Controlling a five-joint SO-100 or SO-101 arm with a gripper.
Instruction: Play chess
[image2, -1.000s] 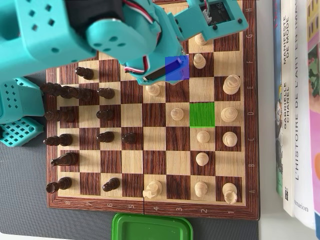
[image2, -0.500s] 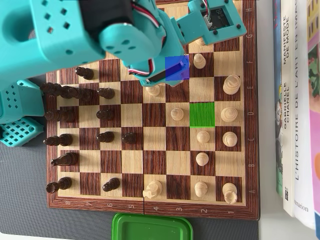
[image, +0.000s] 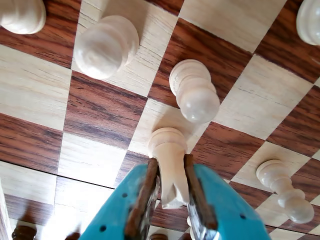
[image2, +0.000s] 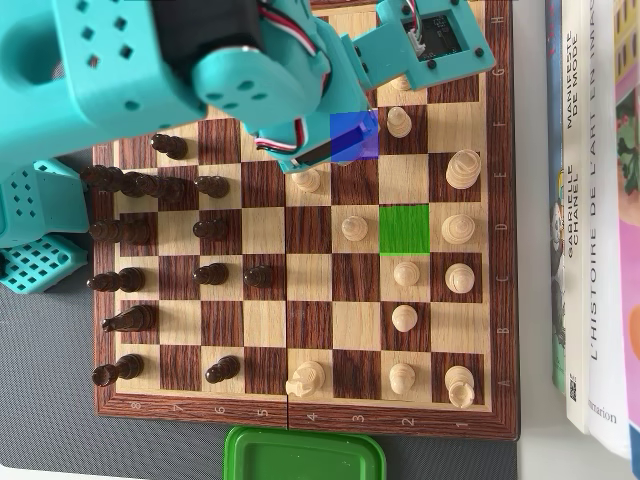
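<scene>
Chessboard (image2: 505, 250) sits on a grey mat, dark pieces crowded along its left edge and light pieces spread over its right half in the overhead view. One square near the top edge is tinted blue (image2: 353, 136), another just right of centre is tinted green (image2: 404, 229); I take these as the from and to squares, though that is my reading only. Teal arm (image2: 180, 70) reaches in from the board's top left corner and hides the blue square's piece from above. Wrist view settles it: the gripper (image: 172, 187) is closed on a light knight (image: 168, 150), fingers pinching its stem just below the head. Whether its base is off the wood I cannot tell. Two light pawns (image: 195, 92) stand close ahead of it, another (image: 282, 187) to the right. To do this step well, lift straight up until the base clears the neighbours' heads before any sideways travel. The grip is narrow, so keep the knight vertical and move slowly. Risk is clipping the near pawn. Set down centred on the green square, base flat, then release.
</scene>
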